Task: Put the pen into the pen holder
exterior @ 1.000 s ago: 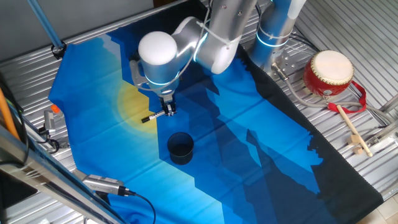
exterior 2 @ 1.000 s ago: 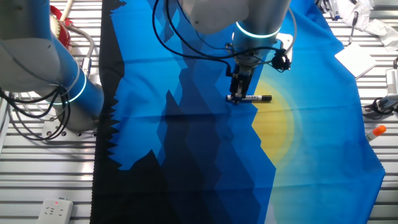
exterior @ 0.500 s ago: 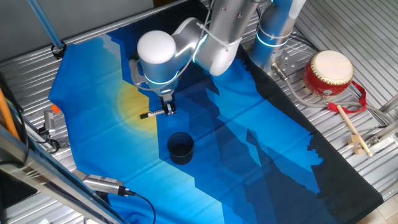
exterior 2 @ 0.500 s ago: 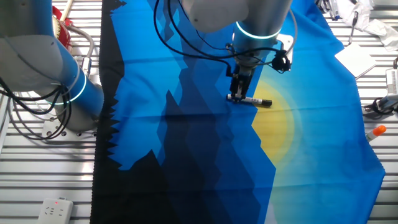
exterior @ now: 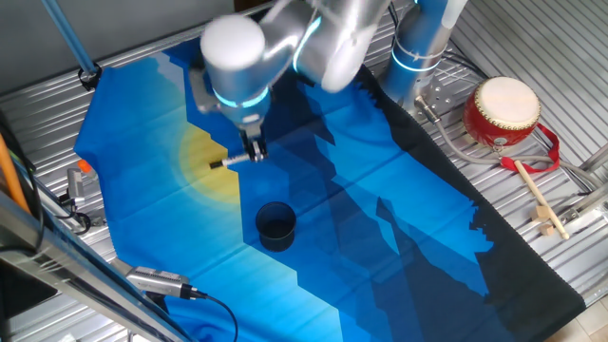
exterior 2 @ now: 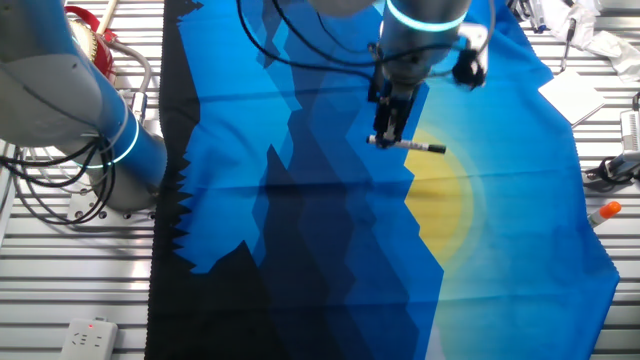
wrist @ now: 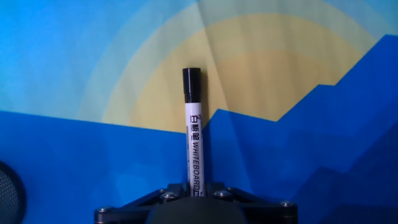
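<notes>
The pen (exterior: pixel 228 161) is a white whiteboard marker with a black cap. My gripper (exterior: pixel 253 155) is shut on its white end and holds it level, lifted above the blue and yellow cloth. It also shows in the other fixed view (exterior 2: pixel 412 145) under the gripper (exterior 2: pixel 383 138). In the hand view the pen (wrist: pixel 194 149) sticks straight out from the gripper (wrist: pixel 195 191), cap away. The pen holder (exterior: pixel 275 225), a small dark round cup, stands on the cloth in front of the gripper, a short way apart. Its rim shows at the hand view's lower left edge (wrist: pixel 7 200).
A red-and-cream drum (exterior: pixel 502 113) and a wooden drumstick (exterior: pixel 535 198) lie at the right on the metal table. An orange-tipped object (exterior: pixel 80 180) sits at the cloth's left edge. Cables and a plug (exterior: pixel 157 281) lie near the front left.
My gripper has risen with the pen in it, lifting it off the cloth. The cup has not moved.
</notes>
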Available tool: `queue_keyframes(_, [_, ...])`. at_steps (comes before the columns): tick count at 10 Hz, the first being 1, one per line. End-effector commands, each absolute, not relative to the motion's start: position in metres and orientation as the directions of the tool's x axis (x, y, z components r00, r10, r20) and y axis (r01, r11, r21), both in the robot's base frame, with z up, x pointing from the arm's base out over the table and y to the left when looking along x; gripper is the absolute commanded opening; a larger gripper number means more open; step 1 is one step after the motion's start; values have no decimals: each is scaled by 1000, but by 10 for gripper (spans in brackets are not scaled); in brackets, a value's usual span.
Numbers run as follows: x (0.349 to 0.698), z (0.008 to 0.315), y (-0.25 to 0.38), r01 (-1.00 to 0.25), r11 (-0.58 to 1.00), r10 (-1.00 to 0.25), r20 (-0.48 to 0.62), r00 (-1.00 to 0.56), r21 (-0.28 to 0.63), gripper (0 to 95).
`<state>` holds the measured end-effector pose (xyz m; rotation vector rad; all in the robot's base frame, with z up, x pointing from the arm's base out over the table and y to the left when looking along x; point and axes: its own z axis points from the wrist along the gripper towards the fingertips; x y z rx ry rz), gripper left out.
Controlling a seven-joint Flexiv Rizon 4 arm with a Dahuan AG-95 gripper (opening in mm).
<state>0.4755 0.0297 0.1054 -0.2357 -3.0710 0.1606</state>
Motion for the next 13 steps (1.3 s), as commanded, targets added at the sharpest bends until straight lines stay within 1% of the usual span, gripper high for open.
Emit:
queue_keyframes(1, [493,139,23,112,989,123,108,-987,-96,0])
queue_keyframes(4, [516,170,17,100,991,113,159,-981,-89,0])
queue_keyframes(5, [519,172,19,103,992,114,165,-980,-79,0])
queue_keyframes(6, [524,176,25,125,991,129,167,-977,-36,0])
queue_keyframes(7, [527,179,29,142,990,143,169,-975,-19,0])
queue_keyframes(13, [531,175,83,227,973,230,155,-961,-38,0])
